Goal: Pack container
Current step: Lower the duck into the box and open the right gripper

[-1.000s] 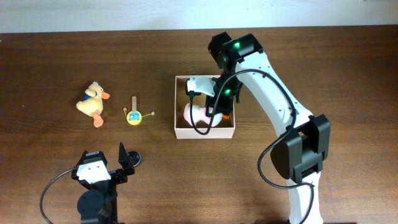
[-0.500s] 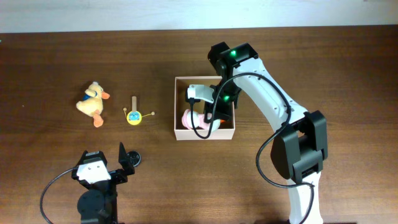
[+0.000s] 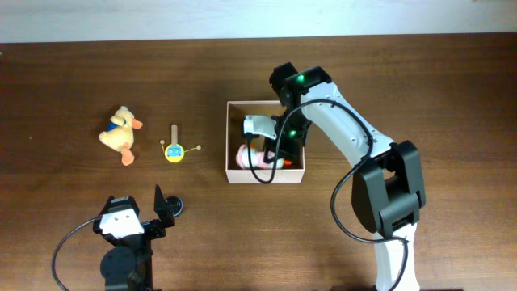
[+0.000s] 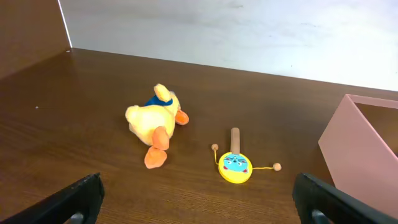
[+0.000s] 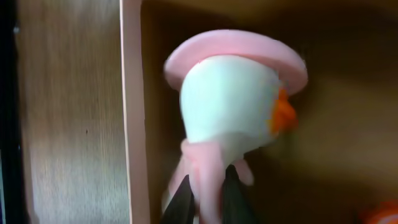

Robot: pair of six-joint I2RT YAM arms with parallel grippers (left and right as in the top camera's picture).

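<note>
On the dark wooden table, the container is placed centrally. The pink plush toy is pinched inside it by the right gripper; the left gripper is spread, empty. Without full release, the toy could be dragged out.

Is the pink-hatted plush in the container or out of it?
In: overhead, the pink-hatted plush is within the walls of the container, with the right gripper shut on it.

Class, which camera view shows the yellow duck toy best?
The left wrist view: the duck lies large and unblocked, with its orange beak and foot clear. The overhead view shows it whole but small. The right wrist view misses it.
</note>
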